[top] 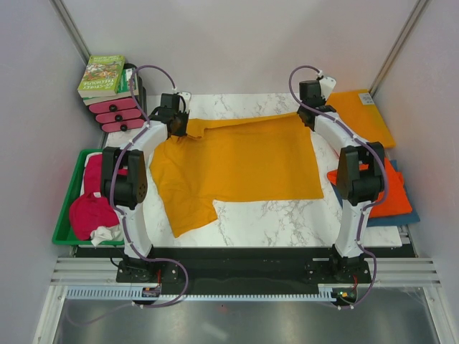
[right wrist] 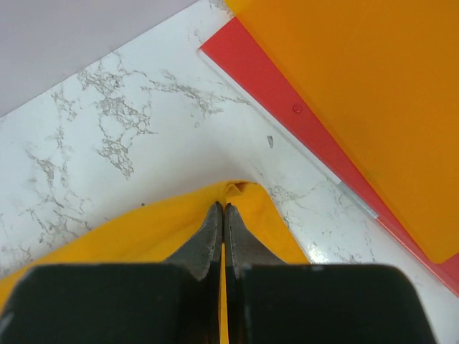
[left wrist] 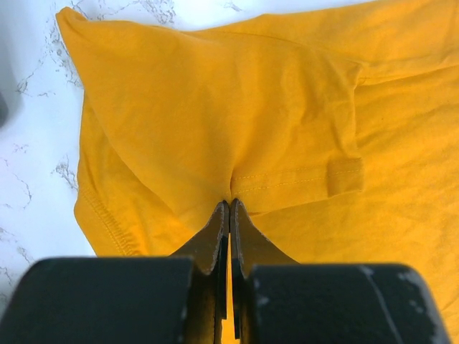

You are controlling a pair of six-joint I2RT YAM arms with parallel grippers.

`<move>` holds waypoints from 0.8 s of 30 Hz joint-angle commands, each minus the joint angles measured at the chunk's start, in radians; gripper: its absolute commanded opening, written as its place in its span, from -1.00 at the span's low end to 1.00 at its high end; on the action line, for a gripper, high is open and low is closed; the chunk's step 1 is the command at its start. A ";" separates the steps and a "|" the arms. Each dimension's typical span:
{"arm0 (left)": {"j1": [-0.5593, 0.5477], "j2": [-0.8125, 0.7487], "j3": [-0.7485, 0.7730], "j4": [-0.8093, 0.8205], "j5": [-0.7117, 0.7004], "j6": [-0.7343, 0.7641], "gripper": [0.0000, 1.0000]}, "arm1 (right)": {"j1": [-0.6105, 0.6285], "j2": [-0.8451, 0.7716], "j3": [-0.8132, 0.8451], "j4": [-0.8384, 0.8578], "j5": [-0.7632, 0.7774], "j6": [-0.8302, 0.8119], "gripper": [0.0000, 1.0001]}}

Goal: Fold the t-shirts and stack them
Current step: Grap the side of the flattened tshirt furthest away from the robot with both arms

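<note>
A golden-orange short-sleeved cloth t-shirt (top: 244, 161) lies spread on a white marble-patterned worktop (top: 287, 222). It stretches from one set of jaws to the other and back from both toward the arm bases.

The left jaws are closed, pinching a raised fold of the shirt just beside a stitched hem. Cloth fans out ahead of them and to both sides, with bare worktop showing to their left.

The right jaws are also closed, gripping a corner of the shirt that peaks at their tips. Bare worktop lies ahead of them. Just ahead and to their right, apart from the shirt corner, a stiff flat red sheet (right wrist: 265, 86) lies under a stiff flat orange sheet (right wrist: 373, 93).

Behind the right jaws and to their right, beside the right arm (top: 358, 179), a red-orange cloth (top: 391, 193) rests on a blue cloth (top: 401, 217).

Behind the left jaws and to their left, a green plastic tray (top: 68, 208) holds bunched magenta-pink and red cloth (top: 90, 211). Further left of those jaws, a green-covered book (top: 102, 75) tops a stack of flat pink cases (top: 115, 115).
</note>
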 commanded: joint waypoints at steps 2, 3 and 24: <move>0.002 -0.056 0.021 -0.013 -0.023 -0.024 -0.96 | -0.007 -0.017 0.033 -0.022 0.027 -0.027 -1.00; 0.002 -0.058 0.024 -0.013 -0.028 -0.022 -0.96 | -0.007 -0.020 0.024 -0.018 0.022 -0.026 -1.00; 0.047 -0.193 0.131 -0.103 -0.011 -0.016 -0.96 | -0.011 -0.150 -0.022 -0.058 0.011 -0.007 -1.00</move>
